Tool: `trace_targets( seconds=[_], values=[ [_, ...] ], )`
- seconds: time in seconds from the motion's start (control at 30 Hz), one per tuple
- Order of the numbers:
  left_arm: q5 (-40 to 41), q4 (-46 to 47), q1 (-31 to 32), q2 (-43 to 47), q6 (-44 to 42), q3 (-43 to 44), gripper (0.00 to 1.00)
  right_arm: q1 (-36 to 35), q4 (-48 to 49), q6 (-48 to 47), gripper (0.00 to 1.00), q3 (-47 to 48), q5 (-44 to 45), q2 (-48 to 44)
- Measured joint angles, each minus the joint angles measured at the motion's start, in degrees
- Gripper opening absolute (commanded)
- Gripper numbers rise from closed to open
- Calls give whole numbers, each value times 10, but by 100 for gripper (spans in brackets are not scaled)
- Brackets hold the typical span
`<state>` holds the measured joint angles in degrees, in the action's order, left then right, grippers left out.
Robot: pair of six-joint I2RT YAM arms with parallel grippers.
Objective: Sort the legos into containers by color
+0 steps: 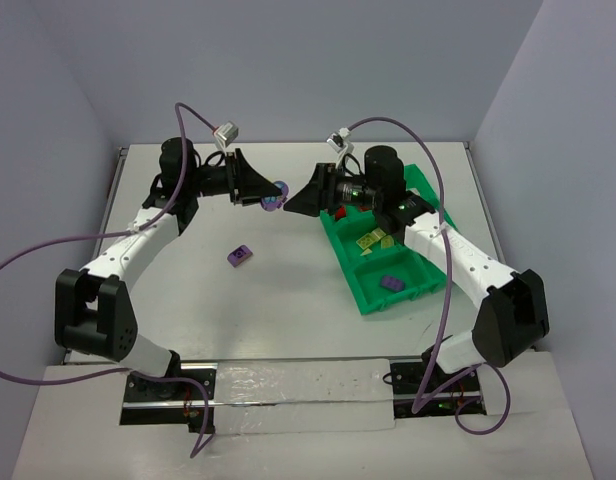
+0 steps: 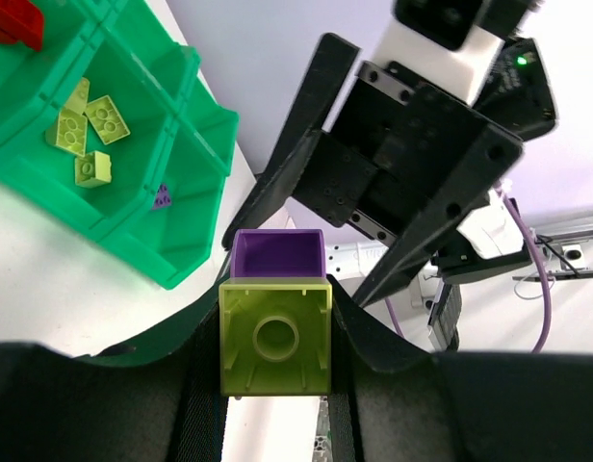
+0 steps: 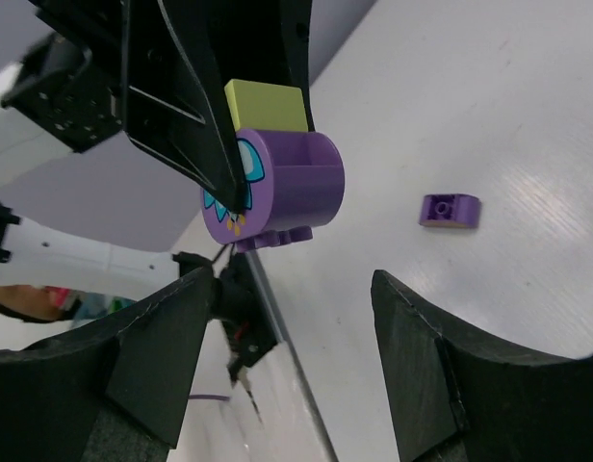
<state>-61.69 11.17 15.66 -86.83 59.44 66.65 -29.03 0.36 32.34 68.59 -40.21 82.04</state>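
My left gripper (image 1: 271, 192) is shut on a stack of two joined legos held above the table: a yellow-green brick (image 2: 274, 337) with a purple piece (image 2: 275, 253) on its far end. In the right wrist view the purple piece (image 3: 287, 188) is round with a printed face. My right gripper (image 1: 297, 200) is open and empty, its fingers (image 3: 162, 366) facing the stack a short way off. A loose purple brick (image 1: 239, 256) lies on the table, also in the right wrist view (image 3: 450, 211). The green tray (image 1: 360, 281) holds yellow-green bricks (image 1: 373, 240), a purple brick (image 1: 391, 284) and a red one (image 1: 340, 212).
The tray (image 2: 195, 226) sits right of centre, under the right arm. White walls close off the table's back and sides. Purple cables loop over both arms.
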Motion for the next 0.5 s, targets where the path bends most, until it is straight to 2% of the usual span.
trace_targets(
  seconds=[0.1,0.27,0.37,0.5],
  values=[
    [-2,11,0,9,7,-6,0,7,54,47,73,-23,-21,0],
    [1,8,0,24,7,-6,0,8,85,74,76,-30,-32,0],
    [19,-14,0,38,-1,-6,0,3,52,44,81,-24,-9,-1],
    [45,-70,0,46,-18,1,0,-17,-47,-36,88,14,53,-2]
  ],
)
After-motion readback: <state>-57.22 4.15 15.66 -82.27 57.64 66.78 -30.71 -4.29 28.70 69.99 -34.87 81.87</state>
